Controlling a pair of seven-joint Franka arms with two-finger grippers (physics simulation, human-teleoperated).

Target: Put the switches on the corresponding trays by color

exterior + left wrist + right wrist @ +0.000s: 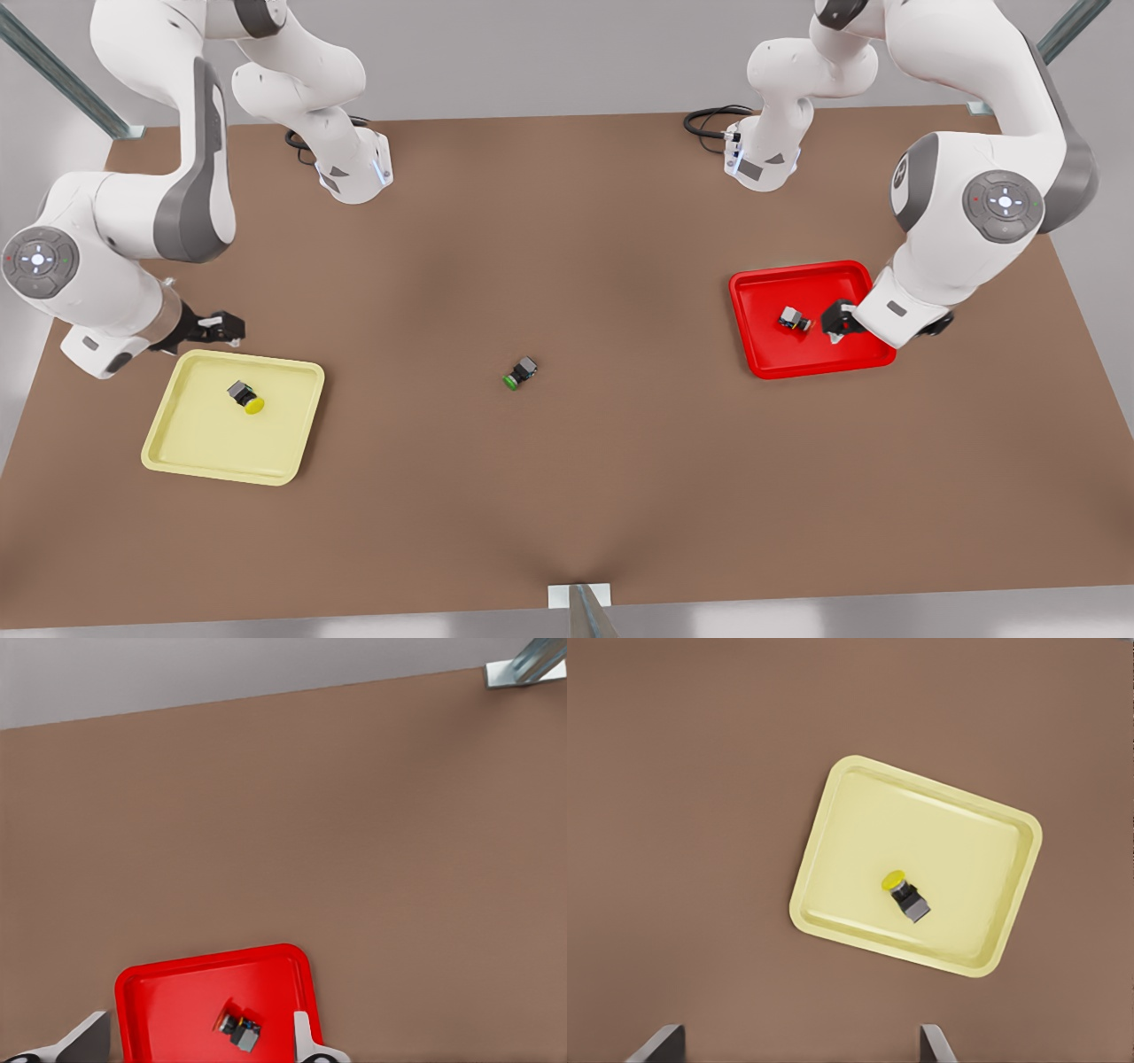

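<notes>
The yellow switch lies on its side inside the pale yellow tray at the front view's left. My right gripper hovers open just behind that tray's far rim, holding nothing. At the front view's right, the red switch lies in the red tray. Above the tray's right side my left gripper is open, its fingers spread wide and apart from the switch.
A green-capped switch lies on the brown table near the middle, between the two trays. Both arm bases stand at the table's far edge, with black cables beside them.
</notes>
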